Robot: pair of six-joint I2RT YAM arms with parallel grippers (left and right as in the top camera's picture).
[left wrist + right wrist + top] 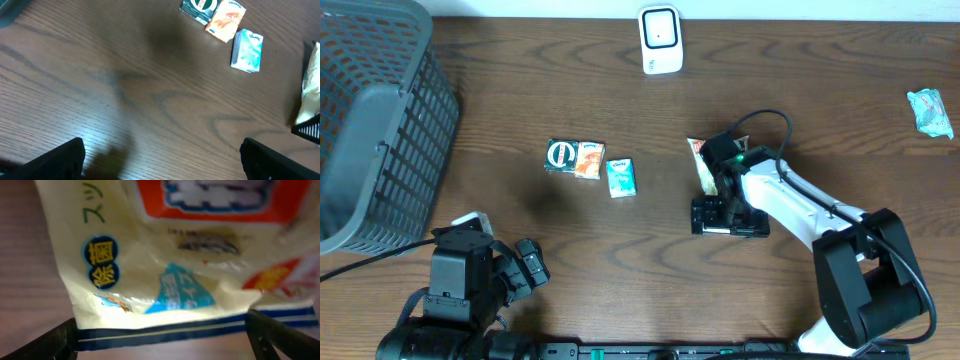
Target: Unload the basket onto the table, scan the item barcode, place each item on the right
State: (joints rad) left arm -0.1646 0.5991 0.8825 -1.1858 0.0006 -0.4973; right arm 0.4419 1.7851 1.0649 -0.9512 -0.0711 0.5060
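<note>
At the near left, the left tool (530, 263) hovers over bare wood of the bench (620, 260). Its jaws are wide apart and hold nothing. A little farther, near the middle, the right tool (162, 322) is over the near end of a yellow packet (703, 165). Its two fingers (62, 340) stand wide apart at each side of the packet's edge and do not clamp it. The packet lies flat on the bench. To the left of it is a row of three small packs: a green one (561, 155), an orange one (588, 160) and a light blue one (621, 177). At the far edge stands a white scanner (660, 40), at the far left a grey basket (380, 150), and at the far right a crumpled teal wrapper (930, 110).
</note>
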